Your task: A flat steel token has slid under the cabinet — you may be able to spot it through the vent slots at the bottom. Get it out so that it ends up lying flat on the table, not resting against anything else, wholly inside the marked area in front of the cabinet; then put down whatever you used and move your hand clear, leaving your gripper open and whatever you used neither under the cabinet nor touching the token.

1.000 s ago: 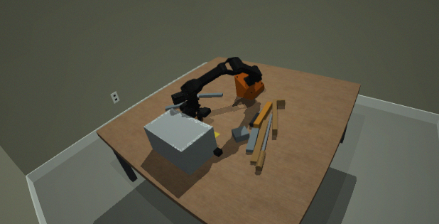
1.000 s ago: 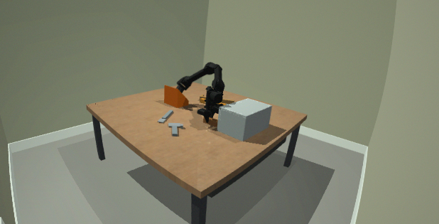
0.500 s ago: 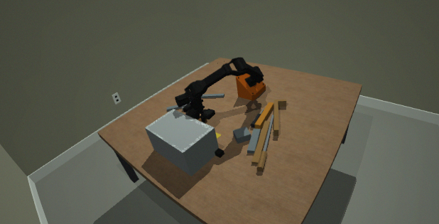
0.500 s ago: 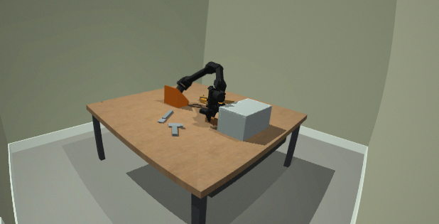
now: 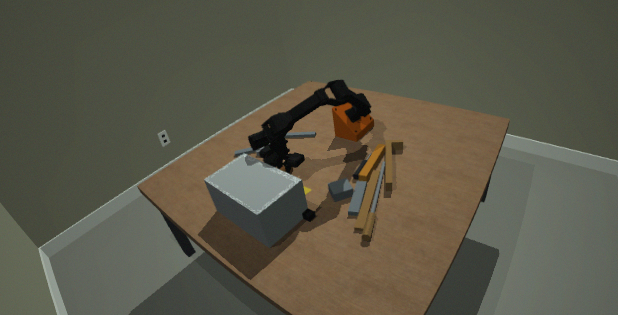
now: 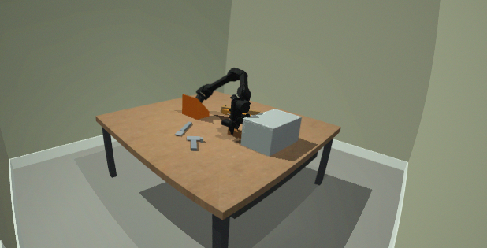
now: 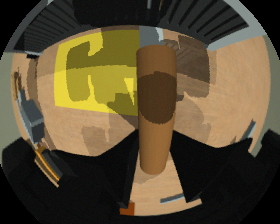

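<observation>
My gripper (image 5: 285, 168) (image 6: 232, 130) (image 7: 152, 132) is shut on the round brown handle (image 7: 156, 115) of a tool, low over the table beside the cabinet front. The tool's grey flat part (image 7: 150, 36) shows beyond the handle and points towards the cabinet; its far end is hidden. The pale grey cabinet (image 5: 252, 182) (image 6: 272, 120) has dark vent slots, seen at the top of the wrist view. The yellow marked area (image 5: 307, 190) (image 7: 62, 92) lies in front of it, left of the handle in the wrist view, partly in shadow. I cannot make out the token.
A grey block (image 5: 341, 190) (image 7: 34, 120) stands beyond the marked area. Several wooden, grey and orange bars lie past it, including an orange one (image 5: 372, 162). A grey T-shaped piece (image 6: 194, 142) and a grey strip (image 6: 184, 128) lie on the other side. A black knob (image 5: 309, 214) is at the cabinet's corner.
</observation>
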{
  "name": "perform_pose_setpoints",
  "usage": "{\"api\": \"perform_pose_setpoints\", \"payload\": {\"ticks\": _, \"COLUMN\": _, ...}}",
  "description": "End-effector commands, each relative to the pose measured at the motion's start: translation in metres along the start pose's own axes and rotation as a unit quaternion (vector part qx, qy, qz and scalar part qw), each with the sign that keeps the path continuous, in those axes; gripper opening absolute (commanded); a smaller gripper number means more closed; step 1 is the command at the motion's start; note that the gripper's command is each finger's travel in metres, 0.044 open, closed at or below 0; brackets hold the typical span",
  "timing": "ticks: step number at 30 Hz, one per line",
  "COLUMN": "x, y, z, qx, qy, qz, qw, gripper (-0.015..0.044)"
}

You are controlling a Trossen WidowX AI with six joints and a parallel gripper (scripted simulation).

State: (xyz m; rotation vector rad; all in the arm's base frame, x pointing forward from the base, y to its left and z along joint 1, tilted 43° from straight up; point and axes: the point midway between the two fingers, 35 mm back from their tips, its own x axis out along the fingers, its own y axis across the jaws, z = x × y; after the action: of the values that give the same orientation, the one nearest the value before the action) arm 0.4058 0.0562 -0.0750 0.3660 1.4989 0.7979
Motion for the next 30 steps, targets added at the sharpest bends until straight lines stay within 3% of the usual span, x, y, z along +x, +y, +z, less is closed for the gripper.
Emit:
{"api": "perform_pose_setpoints", "payload": {"ticks": 1, "x": 0.001, "y": 0.0, "z": -0.004, "qx": -0.001, "qy": -0.001, "qz": 0.003, "qw": 1.0, "gripper": 0.0}}
{"api": "perform_pose_setpoints", "payload": {"ticks": 30, "x": 0.001, "y": -0.001, "z": -0.03, "qx": 0.0, "qy": 0.0, "qz": 0.003, "qw": 1.0, "gripper": 0.0}}
